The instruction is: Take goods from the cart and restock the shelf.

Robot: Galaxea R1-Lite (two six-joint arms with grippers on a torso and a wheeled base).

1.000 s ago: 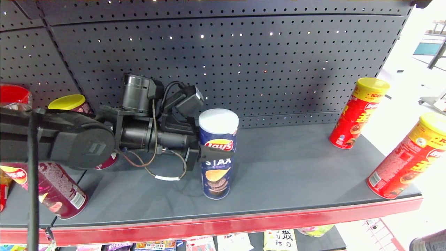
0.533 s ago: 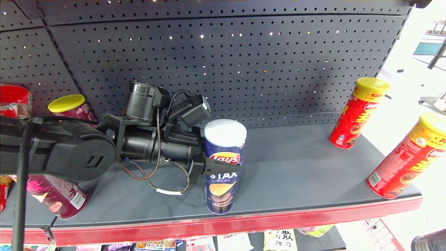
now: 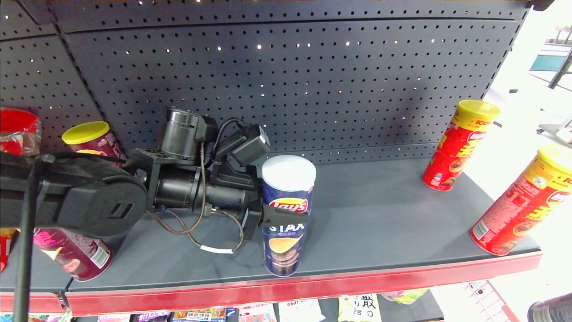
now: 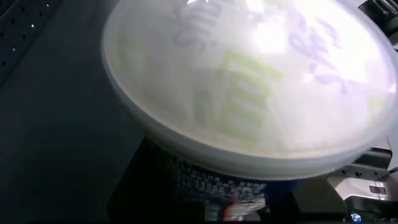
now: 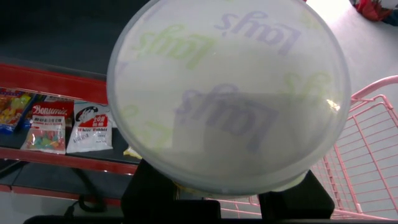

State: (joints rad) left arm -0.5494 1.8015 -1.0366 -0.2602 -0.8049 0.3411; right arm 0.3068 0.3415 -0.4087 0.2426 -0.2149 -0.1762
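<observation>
Left end effector [image 3: 280,213] is clamped round the middle of the blue can [image 3: 286,179]. The can stands upright at lower centre of the head view, its base on the shelf [image 3: 380,214] just behind the red front lip [image 3: 339,284]. Whether the base is fully down cannot be told. The smart play looks to be this: settle the can flat, part the fingers only a little, then back out toward frame left, keeping off the maroon can [image 3: 73,252] at lower left. The right end effector [image 5: 227,196] appears clamped on a second can [image 5: 227,93], with the pink cart [image 5: 367,155] beyond.
</observation>
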